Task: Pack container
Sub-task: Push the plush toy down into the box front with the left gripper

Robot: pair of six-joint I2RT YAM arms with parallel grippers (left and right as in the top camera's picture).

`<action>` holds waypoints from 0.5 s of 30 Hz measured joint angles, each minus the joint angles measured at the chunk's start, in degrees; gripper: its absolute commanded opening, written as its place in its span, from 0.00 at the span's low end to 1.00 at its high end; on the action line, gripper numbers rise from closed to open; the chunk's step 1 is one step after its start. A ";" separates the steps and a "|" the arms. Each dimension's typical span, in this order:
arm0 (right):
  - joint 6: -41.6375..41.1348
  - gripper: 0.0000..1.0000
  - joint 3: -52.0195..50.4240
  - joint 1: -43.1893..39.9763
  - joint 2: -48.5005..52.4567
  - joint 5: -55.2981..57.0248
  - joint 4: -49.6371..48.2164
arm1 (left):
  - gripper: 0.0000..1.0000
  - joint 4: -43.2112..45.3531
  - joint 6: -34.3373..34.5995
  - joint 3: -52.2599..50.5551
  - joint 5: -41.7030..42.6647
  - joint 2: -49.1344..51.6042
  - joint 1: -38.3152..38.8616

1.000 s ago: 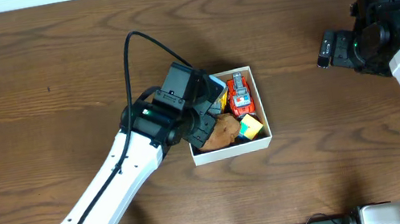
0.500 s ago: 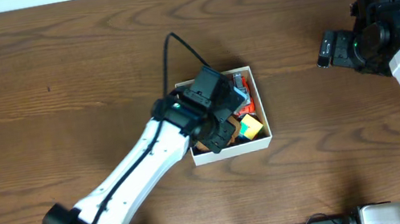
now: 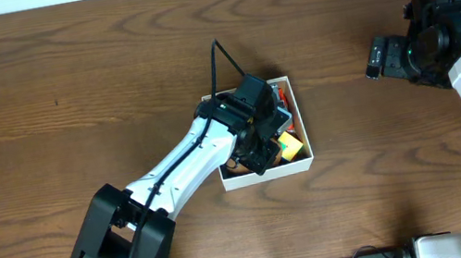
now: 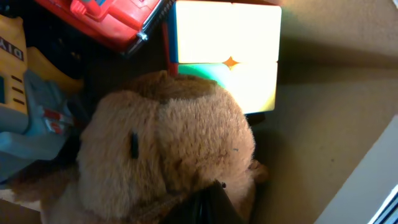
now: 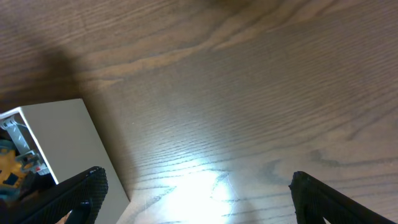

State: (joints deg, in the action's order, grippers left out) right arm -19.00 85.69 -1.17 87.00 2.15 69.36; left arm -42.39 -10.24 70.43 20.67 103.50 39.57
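1. The container [image 3: 305, 162] sits near the middle of the wooden tabletop [image 3: 55, 93], a little right of centre, with its white walls upright.
2. The left hand [image 3: 258, 151] is lowered into the container's left half. The overhead view hides its fingers. The left wrist view shows only a dark tip at the bottom edge, so I cannot tell whether it is wide or narrow.
3. Inside lie a brown plush toy [image 4: 165, 155] and a yellow-and-green cube [image 4: 227, 56] just beside it. There are also a red toy vehicle [image 4: 109, 15] and a blue-and-yellow toy [image 4: 22, 112].
4. The right hand [image 5: 199, 202] hangs over bare tabletop to the right of the container, apart from it. Its fingers are spread wide and hold nothing.
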 measured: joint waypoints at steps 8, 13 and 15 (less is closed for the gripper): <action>0.00 0.97 0.00 0.00 0.00 0.00 0.00 | 0.06 -3.69 -0.02 0.98 0.17 -1.99 -0.02; 0.02 0.98 0.00 0.00 0.00 0.00 0.00 | 0.39 -4.17 -0.44 0.98 -0.07 -7.69 0.26; 0.15 0.97 0.00 0.00 0.00 0.00 0.00 | 0.52 -4.02 -0.50 0.98 -0.79 -10.99 0.35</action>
State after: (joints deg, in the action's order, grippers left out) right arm -18.85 85.69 -1.17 87.00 2.15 69.36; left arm -46.41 -10.74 71.42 19.88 92.51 39.92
